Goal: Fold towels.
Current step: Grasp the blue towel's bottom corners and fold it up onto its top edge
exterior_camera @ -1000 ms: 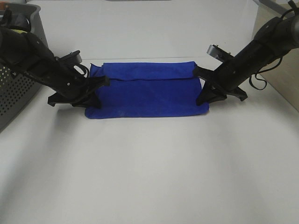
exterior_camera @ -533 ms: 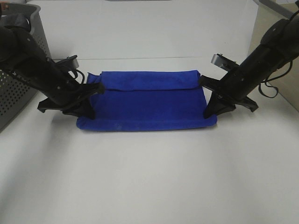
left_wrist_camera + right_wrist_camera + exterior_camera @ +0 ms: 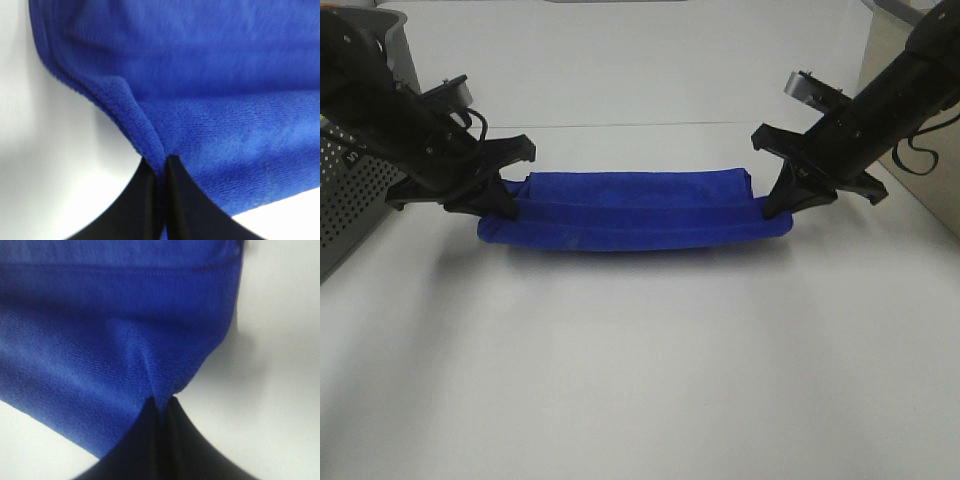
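Observation:
A blue towel [image 3: 635, 208] lies partly folded on the white table, its near edge lifted and stretched between both grippers. My left gripper [image 3: 503, 205] is shut on the towel's left end; in the left wrist view the black fingertips [image 3: 161, 165] pinch a ridge of blue cloth [image 3: 210, 100]. My right gripper [image 3: 772, 208] is shut on the right end; in the right wrist view it [image 3: 161, 405] pinches the cloth [image 3: 100, 330] the same way. The towel's far part rests on the table.
A grey perforated basket [image 3: 350, 190] stands at the far left behind the left arm. A tan surface [image 3: 920, 170] lies past the table's right edge. White table [image 3: 640, 360] spreads in front of the towel.
Both grippers have risen and moved toward the camera, lifting the towel's near edge off the table and pulling the rest along with it. The towel now looks narrower.

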`<state>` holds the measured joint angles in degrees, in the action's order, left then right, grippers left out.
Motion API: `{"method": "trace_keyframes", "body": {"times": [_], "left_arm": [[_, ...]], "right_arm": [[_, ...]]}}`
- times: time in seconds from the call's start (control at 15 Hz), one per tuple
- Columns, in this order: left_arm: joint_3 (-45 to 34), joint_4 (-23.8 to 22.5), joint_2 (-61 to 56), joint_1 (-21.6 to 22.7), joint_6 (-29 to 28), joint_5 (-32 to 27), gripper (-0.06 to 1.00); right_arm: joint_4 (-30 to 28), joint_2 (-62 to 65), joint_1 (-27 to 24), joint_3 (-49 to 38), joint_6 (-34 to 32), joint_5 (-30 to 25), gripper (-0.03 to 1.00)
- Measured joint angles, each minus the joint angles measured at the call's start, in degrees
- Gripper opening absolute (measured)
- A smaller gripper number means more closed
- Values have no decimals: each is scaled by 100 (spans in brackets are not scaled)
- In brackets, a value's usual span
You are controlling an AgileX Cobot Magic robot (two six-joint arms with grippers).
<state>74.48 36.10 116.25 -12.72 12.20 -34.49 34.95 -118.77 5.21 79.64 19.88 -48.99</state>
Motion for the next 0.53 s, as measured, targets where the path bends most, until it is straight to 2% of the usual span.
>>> {"method": "trace_keyframes", "body": {"times": [0.33,0.53], "left_arm": [[1324,-40,733,69,-401,34,4],[1851,-34,1226,246,-561,143,4]], "right_arm": [[-17,-905,0,1432,-258,-40,0],[-17,-1329,0,1908,-264,34,0]]}}
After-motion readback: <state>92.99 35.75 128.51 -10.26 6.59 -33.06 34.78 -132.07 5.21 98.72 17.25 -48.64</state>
